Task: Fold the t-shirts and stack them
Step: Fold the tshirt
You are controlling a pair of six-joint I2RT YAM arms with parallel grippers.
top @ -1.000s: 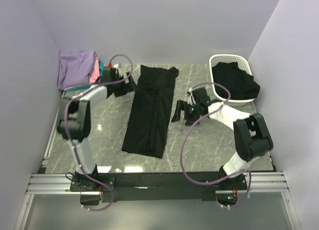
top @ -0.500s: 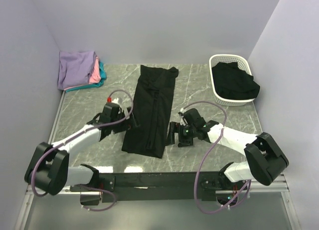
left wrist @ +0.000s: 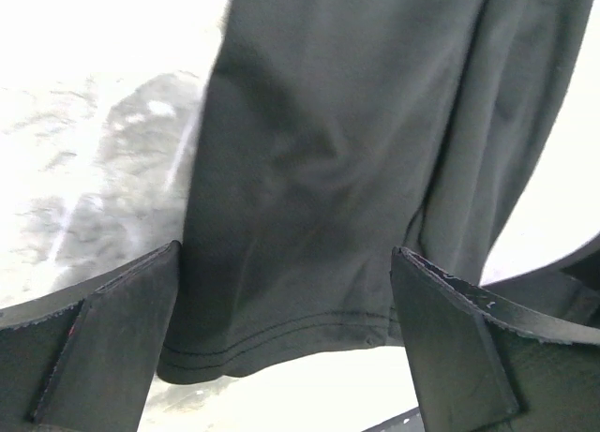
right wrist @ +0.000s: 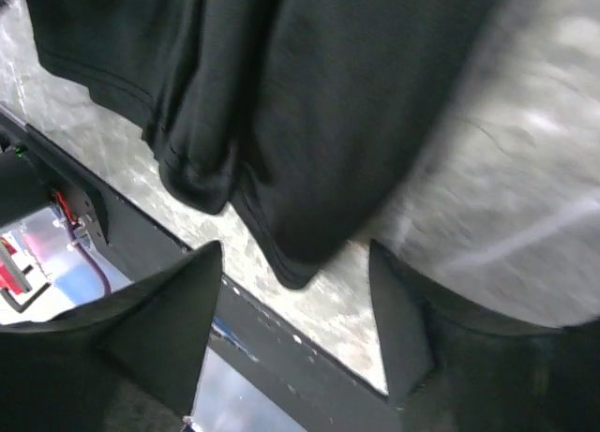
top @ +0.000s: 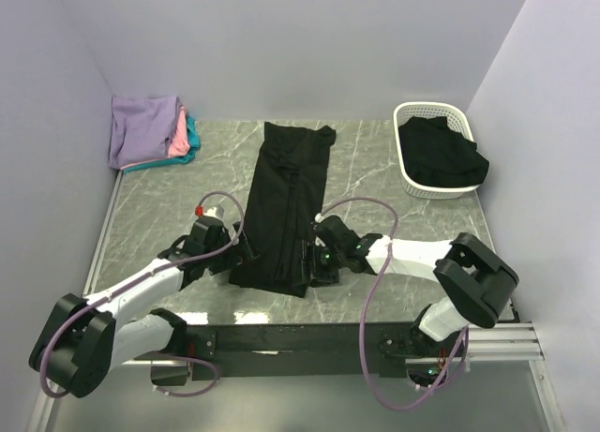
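Top view, left to right. At the 10 o'clock corner of the marbled desk (top: 375, 165) lies a stack of folded t-shirts (top: 148, 130) — lavender on top, with pink and teal edges showing at its 3 o'clock side. The left gripper (top: 246, 254) sits low at the 9 o'clock side of the near hem of a black t-shirt (top: 281, 202). This shirt is folded into a long strip that runs from 12 to 6 o'clock down the middle of the desk. In the left wrist view the jaws stand wide apart, the stitched hem corner lying between them. The right gripper (top: 310, 261) meets the same hem from its 3 o'clock side. Its wrist view shows the jaws parted, not clamped, with the layered hem corner just ahead of the gap. At 2 o'clock a white perforated basket (top: 410, 113) holds loose black t-shirts (top: 442, 156) — one drapes over the rim.
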